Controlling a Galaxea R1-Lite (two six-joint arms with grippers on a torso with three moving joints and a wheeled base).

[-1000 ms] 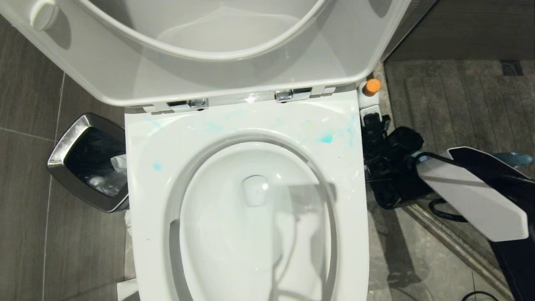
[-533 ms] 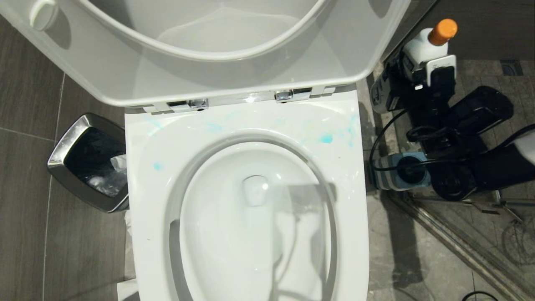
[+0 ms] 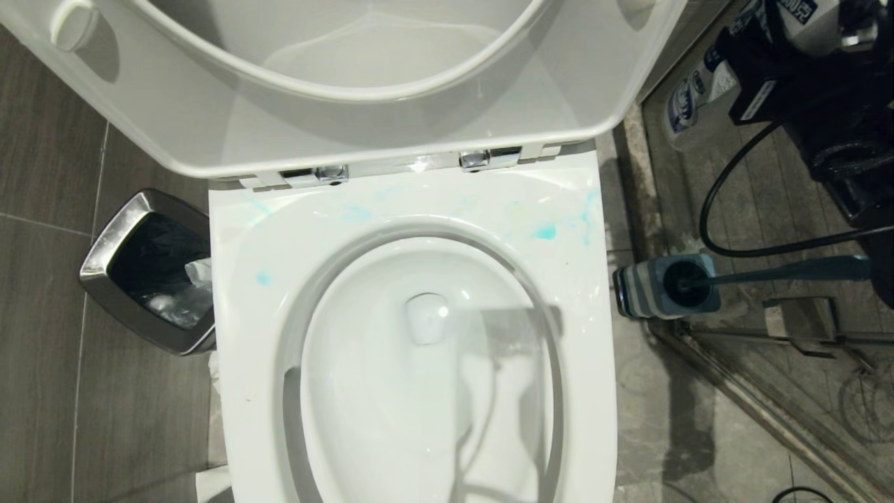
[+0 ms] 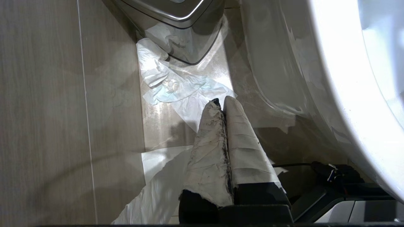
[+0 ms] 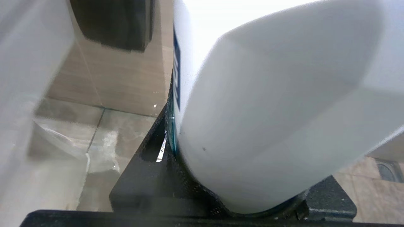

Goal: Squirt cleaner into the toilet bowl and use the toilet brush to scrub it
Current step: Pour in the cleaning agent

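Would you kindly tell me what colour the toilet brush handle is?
Dark teal-blue: the toilet brush shows best in the head view.

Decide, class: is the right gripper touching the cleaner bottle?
Touching. The right wrist view shows the cleaner bottle seated against a black finger of the right gripper, no gap.

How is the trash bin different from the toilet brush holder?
The waste bin sits left of the toilet bowl; the brush holder sits right of it. The waste bin has a shiny steel rim; the brush holder is grey-blue. The waste bin holds a black liner and crumpled paper; the brush holder has the teal toilet brush leaning out of it. Both stand on the floor, close beside the toilet bowl.
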